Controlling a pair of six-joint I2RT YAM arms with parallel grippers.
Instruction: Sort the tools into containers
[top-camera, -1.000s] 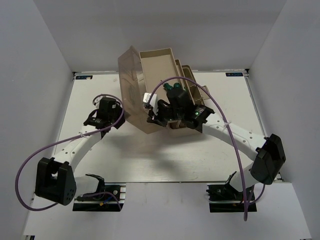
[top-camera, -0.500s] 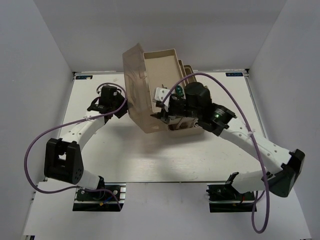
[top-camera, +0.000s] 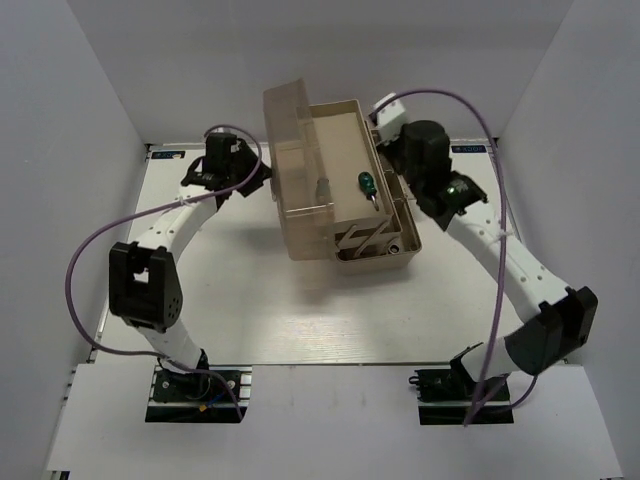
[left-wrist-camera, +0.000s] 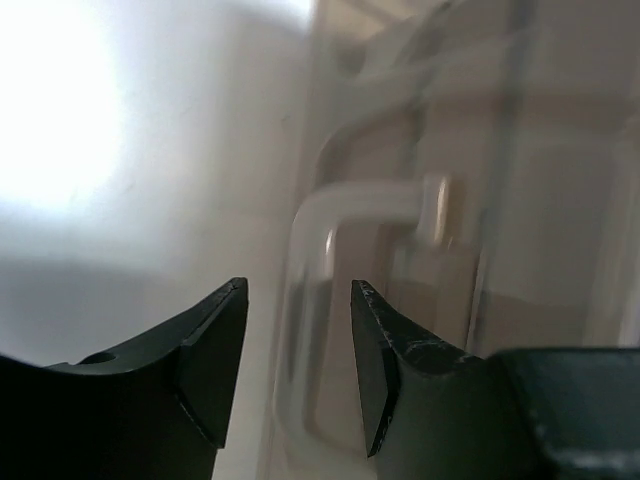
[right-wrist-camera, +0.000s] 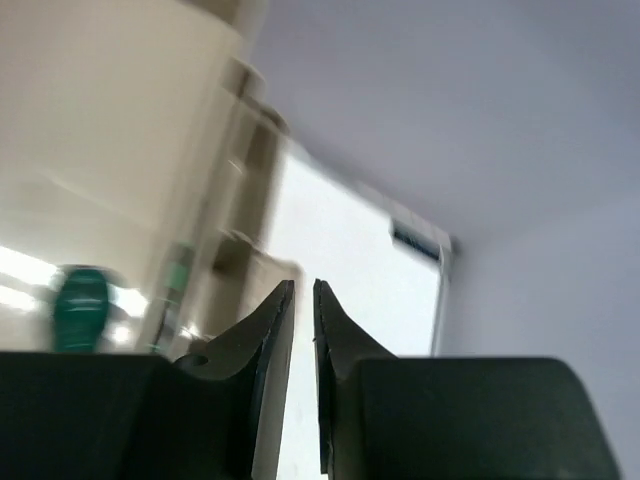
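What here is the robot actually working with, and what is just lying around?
Part of the job:
- green-handled screwdriver
- beige top tray it lies in
- lower tub
- translucent brown lid

Just there:
- purple cables
- white table

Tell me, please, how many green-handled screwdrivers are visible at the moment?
1. The green-handled screwdriver lies in the top tray of the open toolbox, near the tray's right wall. More may be hidden deeper in the toolbox or behind its lid.
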